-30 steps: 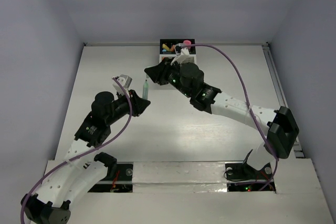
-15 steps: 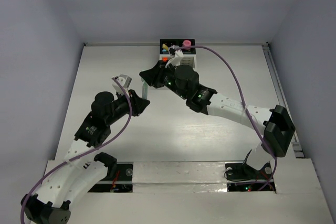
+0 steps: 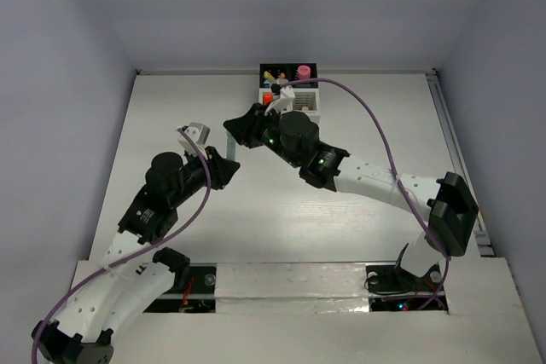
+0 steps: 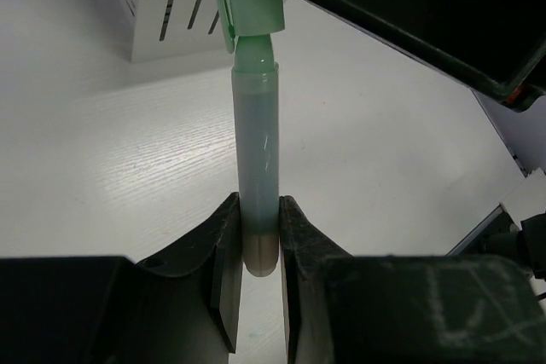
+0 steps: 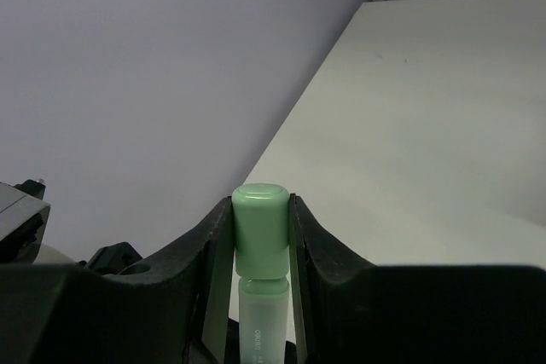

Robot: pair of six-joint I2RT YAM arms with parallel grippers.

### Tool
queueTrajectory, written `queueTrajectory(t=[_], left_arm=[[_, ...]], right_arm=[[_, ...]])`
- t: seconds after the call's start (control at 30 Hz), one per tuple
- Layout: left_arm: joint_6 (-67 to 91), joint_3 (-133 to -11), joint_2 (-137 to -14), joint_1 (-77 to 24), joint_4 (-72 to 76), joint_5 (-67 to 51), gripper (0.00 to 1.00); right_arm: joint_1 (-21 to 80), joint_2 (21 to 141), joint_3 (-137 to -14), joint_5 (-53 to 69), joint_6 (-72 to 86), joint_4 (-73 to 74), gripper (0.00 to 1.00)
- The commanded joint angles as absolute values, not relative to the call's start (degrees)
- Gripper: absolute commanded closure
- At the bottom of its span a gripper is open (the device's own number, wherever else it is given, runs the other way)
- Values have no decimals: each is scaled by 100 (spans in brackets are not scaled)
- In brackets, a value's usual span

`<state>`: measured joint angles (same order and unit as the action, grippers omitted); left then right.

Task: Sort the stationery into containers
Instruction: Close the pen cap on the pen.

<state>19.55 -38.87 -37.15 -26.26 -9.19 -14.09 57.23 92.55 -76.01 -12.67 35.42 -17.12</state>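
Note:
A green highlighter [image 4: 256, 151] stands upright above the table, held at both ends. My left gripper [image 4: 258, 210] is shut on the bottom of its pale barrel. My right gripper [image 5: 260, 209] is shut on its green cap [image 5: 259, 223] from the side. From overhead the green highlighter [image 3: 227, 139] shows as a thin vertical stick between the left gripper [image 3: 224, 164] and the right gripper [image 3: 233, 124]. The containers [image 3: 290, 91] stand at the far edge, with pink, yellow and orange stationery sticking out of the black rear compartments.
A white slatted compartment [image 4: 162, 6] of the organizer shows just behind the highlighter in the left wrist view. The right arm [image 3: 367, 176] stretches across the middle of the table. A purple cable [image 3: 375, 125] arcs over it.
Both grippers have shifted a little to the left together with the green highlighter. Each has kept its hold.

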Motion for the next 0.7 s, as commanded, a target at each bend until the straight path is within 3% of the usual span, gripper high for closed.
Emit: queueTrajectory(t=[0.0,0.5,0.67], left_arm=[[1951,-3885,-3577,-2628,-809,-1108,100],[1977,-3902,-3454,-2628,-817,-897,100],[1978,-3911,-3366,-2628,-756,-853,100]], right_arm=[[5845,9149,-7594,-1520,3428,-1969,100],[6283,9211,-7296,-1749,3471,-2153,100],[6336,9062,-6909,-1328,3717,-2267,100]])
